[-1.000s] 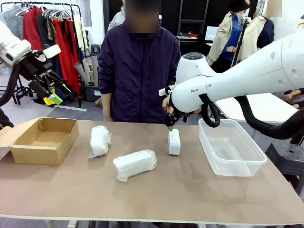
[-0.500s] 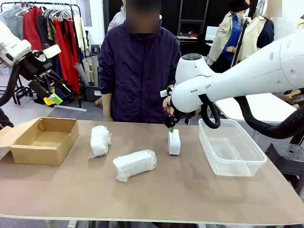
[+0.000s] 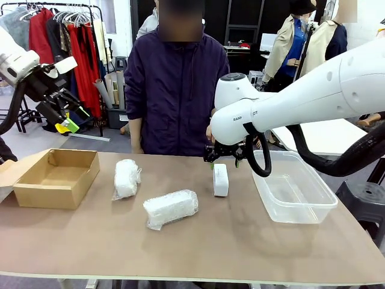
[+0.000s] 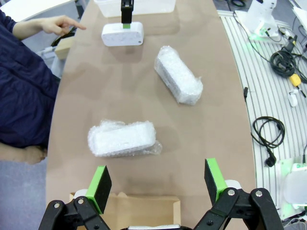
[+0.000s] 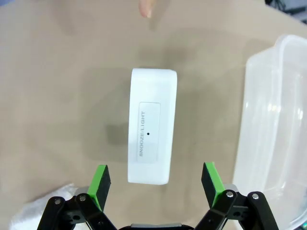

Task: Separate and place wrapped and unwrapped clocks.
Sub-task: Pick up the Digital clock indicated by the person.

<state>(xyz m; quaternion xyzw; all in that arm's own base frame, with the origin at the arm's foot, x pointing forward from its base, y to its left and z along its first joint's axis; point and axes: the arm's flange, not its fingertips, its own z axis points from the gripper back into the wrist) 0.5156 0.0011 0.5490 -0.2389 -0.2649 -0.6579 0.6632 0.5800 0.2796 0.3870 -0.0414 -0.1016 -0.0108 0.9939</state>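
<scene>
My left gripper [image 3: 67, 124] hangs wide open, holding nothing, above the cardboard box [image 3: 36, 195], whose bare floor shows. Mid-table lie the far wrapped clock [image 3: 126, 178] and the near wrapped clock [image 3: 171, 208]. My right gripper [image 3: 224, 159], spread and free, hovers over the unwrapped clock [image 3: 221, 179], just left of the clear tub [image 3: 304, 215].

White clock [image 5: 149, 139], clear tub [image 3: 293, 188], brown box [image 3: 57, 177], tan table [image 3: 240, 241]

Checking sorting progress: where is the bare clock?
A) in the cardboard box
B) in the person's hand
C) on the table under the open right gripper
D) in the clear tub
C: the bare clock sits on the table beside the tub, with the right gripper open over it.
</scene>
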